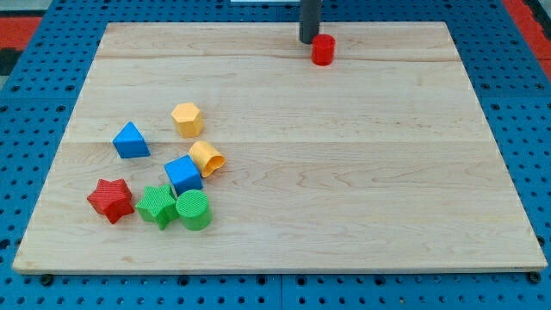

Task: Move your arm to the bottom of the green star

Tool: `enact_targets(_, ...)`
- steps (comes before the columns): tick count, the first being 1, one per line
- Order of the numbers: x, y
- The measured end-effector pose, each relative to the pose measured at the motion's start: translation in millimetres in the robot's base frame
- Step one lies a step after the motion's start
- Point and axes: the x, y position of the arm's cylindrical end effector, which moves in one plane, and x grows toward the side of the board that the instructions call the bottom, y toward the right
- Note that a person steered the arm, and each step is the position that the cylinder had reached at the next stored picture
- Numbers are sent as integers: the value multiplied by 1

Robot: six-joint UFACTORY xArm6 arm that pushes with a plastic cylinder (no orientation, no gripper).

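Camera view shows a pale wooden worktop (344, 172) resting on a blue perforated base. My tip (308, 41), the lower end of a straight dark rod, stands near the view's top edge of the worktop, just left of a small red cylindrical block (323, 50) and apparently touching or nearly touching it. No gripper is fitted, so there is no opening width to report; the rod carries nothing.

The green star-shaped block (157, 206) serves as the landmark. It lies near the worktop's lower-left corner. Relative to the green star:
- a green cylinder block (194, 210) sits just to its right, touching or nearly so;
- a red star-shaped block (110, 200) sits just to its left;
- a blue cube block (183, 175) sits above and to the right;
- an orange-yellow rounded block (207, 158) lies beyond the cube;
- a blue triangular block (130, 140) and a yellow hexagonal block (186, 119) lie further above.

The governing relation: the green star lies well apart from my tip, toward the view's bottom and left. The target position, the bare strip below the star, appears unobstructed. A direct diagonal path probably crosses the yellow and blue blocks; approaching from the right, below the green cylinder, likely avoids contact.
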Motion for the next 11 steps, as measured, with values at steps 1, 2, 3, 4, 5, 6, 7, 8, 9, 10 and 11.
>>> enact_targets(1, 24, -28)
enact_targets(2, 28, 36)
enact_targets(3, 26, 99)
enact_targets(4, 44, 115)
enact_targets(5, 135, 77)
enact_targets(6, 217, 17)
enact_targets(7, 298, -36)
enact_targets(8, 356, -88)
enact_targets(9, 382, -123)
enact_targets(10, 381, -198)
enact_targets(11, 381, -260)
